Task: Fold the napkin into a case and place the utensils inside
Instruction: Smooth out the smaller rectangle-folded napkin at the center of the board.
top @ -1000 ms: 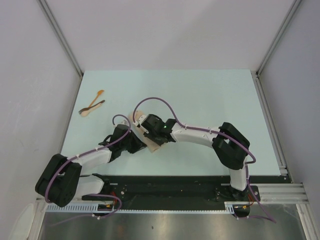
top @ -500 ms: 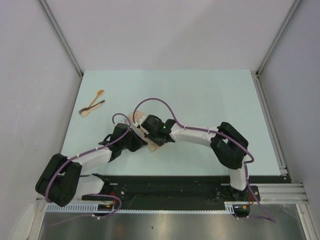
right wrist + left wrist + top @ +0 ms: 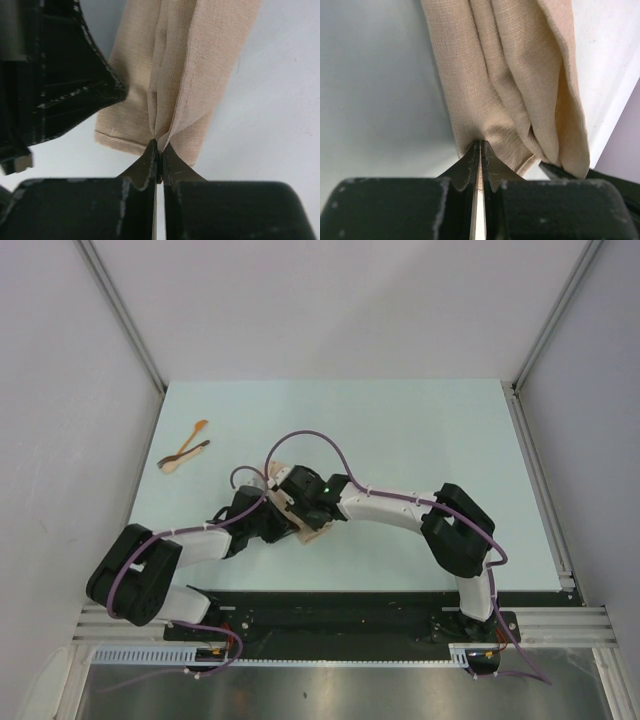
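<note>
The beige napkin (image 3: 510, 85) is folded into a narrow strip and lies between both wrists near the table's middle front; in the top view only small bits of the napkin (image 3: 311, 534) peek out from under the arms. My left gripper (image 3: 480, 144) is shut on one end of the cloth. My right gripper (image 3: 159, 145) is shut on raised layers of the napkin (image 3: 195, 65) at its near end. The utensils, an orange-tan spoon (image 3: 190, 444) and a darker brown piece (image 3: 187, 455), lie crossed at the table's far left, away from both grippers.
The pale green table (image 3: 420, 430) is bounded by grey walls at the back and both sides. The other gripper's black body (image 3: 55, 75) sits close to the left of the cloth in the right wrist view. Purple cables (image 3: 300, 440) arc over the arms.
The right gripper's jaws have closed onto the napkin's layers. Both wrists shifted slightly towards each other over the cloth. The utensils have not moved.
</note>
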Controlling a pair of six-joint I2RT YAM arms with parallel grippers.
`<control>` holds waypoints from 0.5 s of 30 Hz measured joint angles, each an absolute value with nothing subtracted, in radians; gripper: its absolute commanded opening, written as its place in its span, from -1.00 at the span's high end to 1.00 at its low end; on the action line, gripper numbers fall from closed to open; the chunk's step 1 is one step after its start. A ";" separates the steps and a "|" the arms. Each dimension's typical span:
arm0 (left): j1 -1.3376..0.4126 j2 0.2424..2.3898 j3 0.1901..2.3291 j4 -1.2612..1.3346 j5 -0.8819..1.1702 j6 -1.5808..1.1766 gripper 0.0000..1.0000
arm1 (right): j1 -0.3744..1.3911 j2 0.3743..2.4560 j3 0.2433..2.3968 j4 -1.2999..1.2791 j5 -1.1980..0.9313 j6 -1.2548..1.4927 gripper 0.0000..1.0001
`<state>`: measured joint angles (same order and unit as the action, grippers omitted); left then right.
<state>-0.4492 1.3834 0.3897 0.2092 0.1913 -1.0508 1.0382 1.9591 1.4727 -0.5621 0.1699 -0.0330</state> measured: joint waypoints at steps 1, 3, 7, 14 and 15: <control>-0.449 1.385 0.390 0.213 0.192 -1.052 0.85 | 1.038 1.959 1.478 -0.567 0.162 -0.022 1.00; -0.450 1.385 0.390 0.216 0.191 -1.055 0.85 | 1.037 1.959 1.487 -0.574 0.139 0.002 1.00; -0.455 1.381 0.389 0.215 0.188 -1.055 0.85 | 1.030 1.959 1.499 -0.576 0.076 0.054 1.00; -0.467 1.378 0.388 0.215 0.186 -1.056 0.85 | 1.016 1.961 1.502 -0.557 -0.034 0.141 1.00; -0.469 1.377 0.387 0.215 0.185 -1.056 0.85 | 1.014 1.962 1.502 -0.549 -0.049 0.154 1.00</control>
<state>-0.4694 1.3766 0.3874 0.2150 0.1848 -1.0561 1.0142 1.9621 1.5017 -0.5488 -0.0486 0.1539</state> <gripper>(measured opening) 0.077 0.034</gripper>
